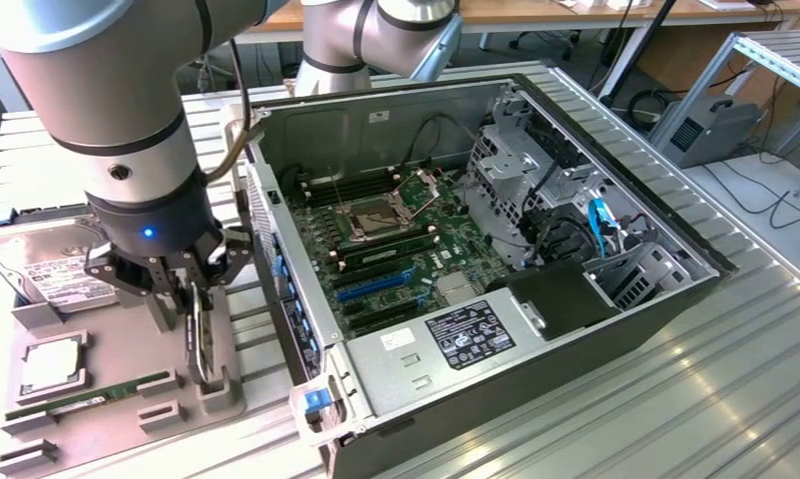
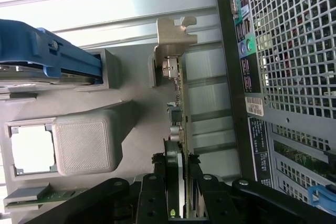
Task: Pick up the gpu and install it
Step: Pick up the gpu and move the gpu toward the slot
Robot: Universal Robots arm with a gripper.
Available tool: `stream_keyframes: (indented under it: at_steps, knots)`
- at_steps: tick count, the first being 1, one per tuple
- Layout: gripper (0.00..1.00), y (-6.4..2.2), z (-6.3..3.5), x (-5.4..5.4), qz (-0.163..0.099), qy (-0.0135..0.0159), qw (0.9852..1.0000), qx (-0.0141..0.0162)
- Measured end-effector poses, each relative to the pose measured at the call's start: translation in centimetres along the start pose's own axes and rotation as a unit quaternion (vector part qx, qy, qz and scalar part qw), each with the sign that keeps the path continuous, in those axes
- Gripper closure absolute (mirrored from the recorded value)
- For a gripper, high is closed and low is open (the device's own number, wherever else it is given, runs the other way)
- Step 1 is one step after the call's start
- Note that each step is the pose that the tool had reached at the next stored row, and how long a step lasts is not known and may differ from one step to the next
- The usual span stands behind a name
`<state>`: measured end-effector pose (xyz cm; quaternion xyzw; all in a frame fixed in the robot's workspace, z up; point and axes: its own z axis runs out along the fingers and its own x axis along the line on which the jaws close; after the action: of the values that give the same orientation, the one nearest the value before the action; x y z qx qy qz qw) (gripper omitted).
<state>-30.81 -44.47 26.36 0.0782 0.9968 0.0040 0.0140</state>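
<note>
The gpu (image 1: 208, 351) stands edge-on in a slot of the grey holder tray (image 1: 114, 344), just off the open PC case (image 1: 507, 249) on the exterior view's left. My gripper (image 1: 196, 304) reaches straight down over it. In the wrist view the gpu (image 2: 180, 111) shows as a thin green board with its silver end bracket (image 2: 176, 38) at the far end. My gripper (image 2: 179, 184) is shut on the card, with one black finger (image 2: 159, 182) pressed against each face. The card still sits in the holder.
The tray also holds a hard drive (image 1: 41, 261), a CPU (image 1: 52, 364) and a RAM stick (image 1: 88, 399). Inside the case lies the motherboard (image 1: 387, 249) with blue expansion slots (image 1: 373, 284). The case's perforated rear panel (image 2: 286, 77) is close beside the gpu.
</note>
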Motion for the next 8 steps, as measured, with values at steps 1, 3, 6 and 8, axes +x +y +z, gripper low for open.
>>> stream_keyframes:
  at_steps: [1,3,6,8]
  knots:
    - [0.72,0.0,-0.06,0.0,0.0,0.0,1.0,0.0]
    - [0.72,0.0,-0.18,-0.01,0.0,0.0,1.0,0.0]
    - [0.72,0.01,-0.35,-0.01,0.0,0.0,1.0,0.0]
    - [0.72,0.0,-0.46,-0.01,0.0,0.0,1.0,0.0]
